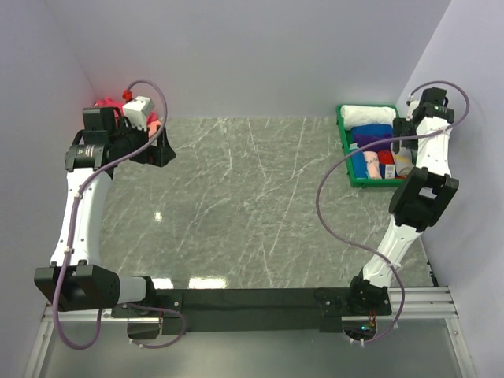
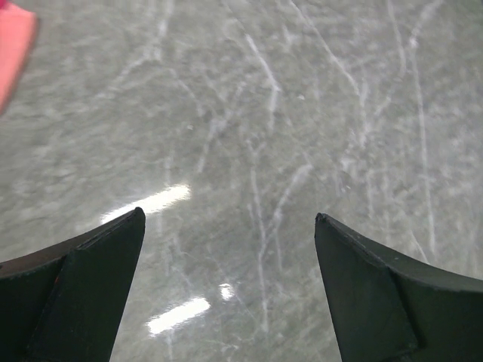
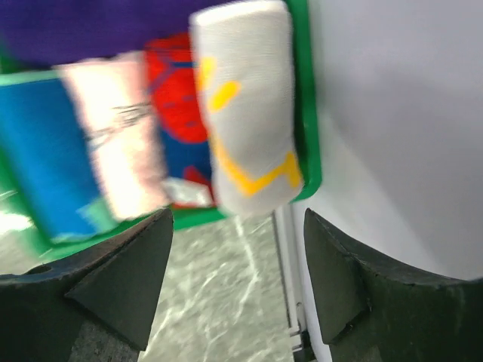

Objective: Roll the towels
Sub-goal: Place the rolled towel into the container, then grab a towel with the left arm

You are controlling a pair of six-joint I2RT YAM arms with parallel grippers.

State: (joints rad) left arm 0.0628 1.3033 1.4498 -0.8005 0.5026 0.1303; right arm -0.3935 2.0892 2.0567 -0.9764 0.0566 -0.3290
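Towels lie at both far corners of the grey marble-patterned desk (image 1: 252,213). At the far right corner a green plastic tray (image 1: 370,185) holds rolled ones packed side by side: a white terry roll (image 1: 368,116) at the far end, a blue roll next to it, then a purple one, and another blue roll (image 1: 358,164) toward the near end. The right gripper (image 3: 238,215) hangs over the tray's near right corner, its jaws spread wide with nothing between them. Just beyond its fingertips in the wrist view, a white roll with yellow zigzag marks (image 3: 249,105) lies against the tray's right wall. Beside it come a red-and-blue patterned roll (image 3: 175,98) and a pale pink roll (image 3: 113,143) — all blurred, none touched by the fingers.

At the far left corner sits a heap of pink and red cloth (image 1: 106,102). The left gripper (image 2: 230,215) is near the heap but points away from it, toward the middle of the desk. Its jaws are likewise parted wide and empty over the marble. Only a pink edge of that cloth (image 2: 11,45) shows — at the top left corner of the left wrist view, well aside of the fingers.
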